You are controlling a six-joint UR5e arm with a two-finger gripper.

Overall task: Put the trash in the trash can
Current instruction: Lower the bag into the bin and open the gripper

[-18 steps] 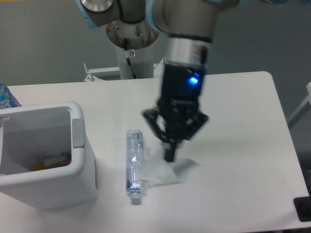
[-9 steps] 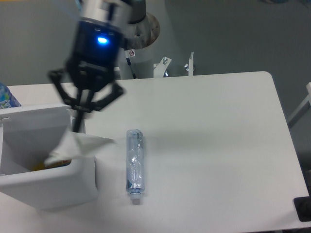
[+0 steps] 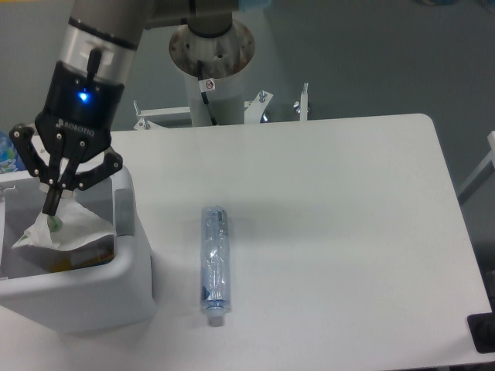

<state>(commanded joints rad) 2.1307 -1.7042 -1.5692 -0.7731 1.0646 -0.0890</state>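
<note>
Wrapper (image 3: 63, 229) in gripper (image 3: 52, 209) over bin (image 3: 116, 290)

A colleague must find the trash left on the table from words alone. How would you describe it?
Start at the white trash can on the table's left side. Just right of it, apart from it, lies a flattened clear bottle, bluish, cap toward the near edge. The other piece, a whitish wrapper, hangs from the gripper over the can.
</note>
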